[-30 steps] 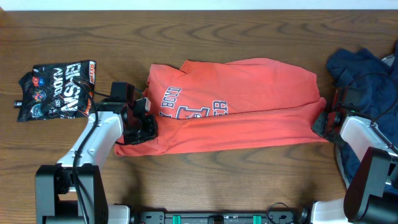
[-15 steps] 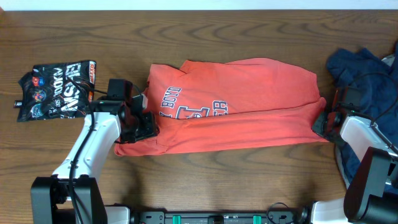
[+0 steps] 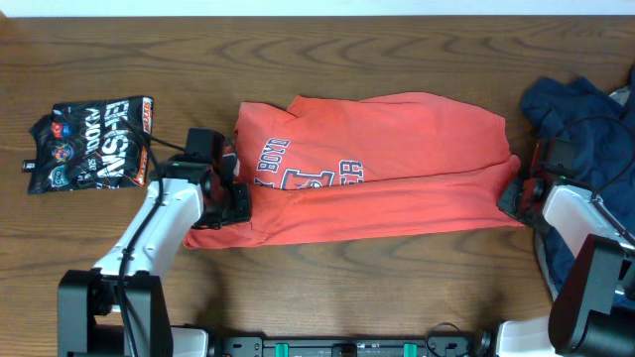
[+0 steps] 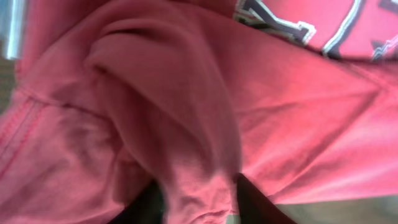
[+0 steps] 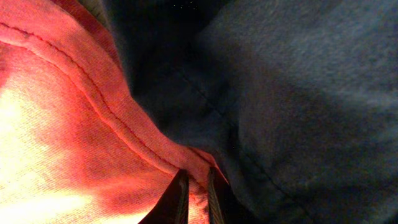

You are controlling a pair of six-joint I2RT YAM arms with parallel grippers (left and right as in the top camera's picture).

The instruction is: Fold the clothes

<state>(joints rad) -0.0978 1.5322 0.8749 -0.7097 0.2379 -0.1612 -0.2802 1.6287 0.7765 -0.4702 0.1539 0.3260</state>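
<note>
Orange-red shirt [image 3: 377,169] lies sideways across mid-table [image 3: 298,297], with its near edge lapped up over the lower half of the print. I'd call that one lengthwise fold roughly in, ragged at the left end. Navy cloth [image 3: 580,109] is heaped far right against the shirt's end; snack bag [image 3: 89,144] sits far left, apart. Your left gripper [image 4: 199,199] is closing on a bunched wad at the shirt's left end, and your right gripper [image 5: 196,199] pinches the hem at the right end, fingers almost together. Remaining: cross folds, squaring up.

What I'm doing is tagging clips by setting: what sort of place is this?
Probably a robot lab bench: left arm and right arm at a wooden table, an orange-red T-shirt spread out, a snack bag aside.
</note>
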